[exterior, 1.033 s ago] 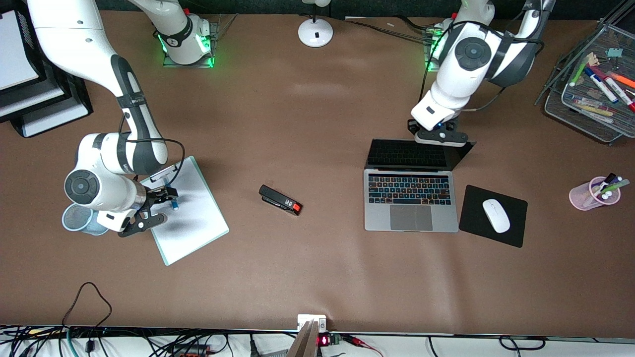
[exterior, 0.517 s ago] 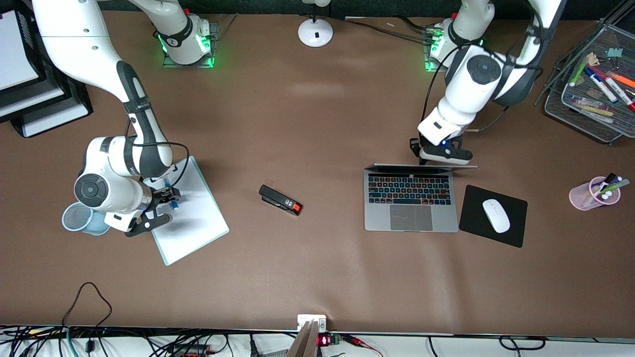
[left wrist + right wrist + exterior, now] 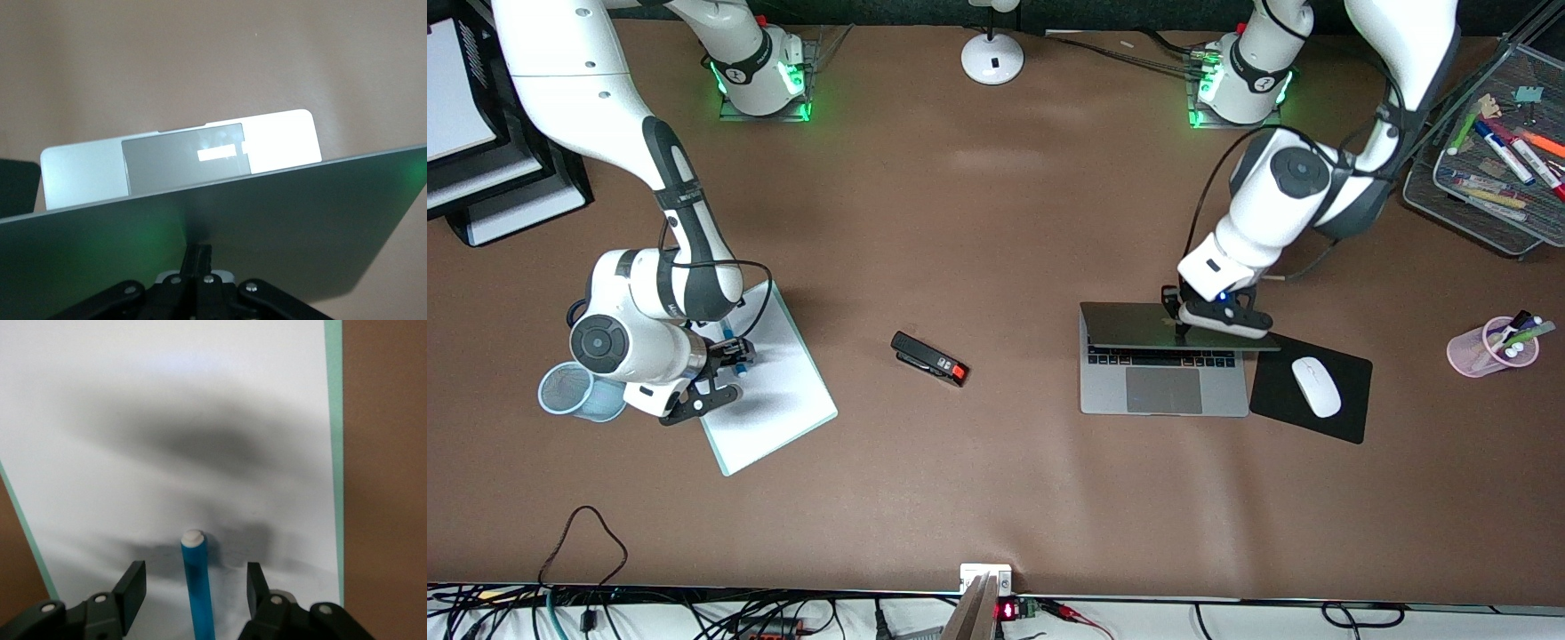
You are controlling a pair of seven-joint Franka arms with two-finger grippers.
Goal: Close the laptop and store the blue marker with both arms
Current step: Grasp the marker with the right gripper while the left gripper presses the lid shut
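Laptop (image 3: 1138, 391): slim, matte silver-grey slab

two white jointed robot arms with dark grey joints reach down from the top of the front view. the right arm, entering at the upper left of the frame, bends at a rounded elbow and ends low at the left in the right gripper (image 3: 727, 366), fingers spread with a gap between them. the left arm, entering at the upper right, folds down to right of centre, where the left gripper (image 3: 1179, 316) has its fingers pressed together.
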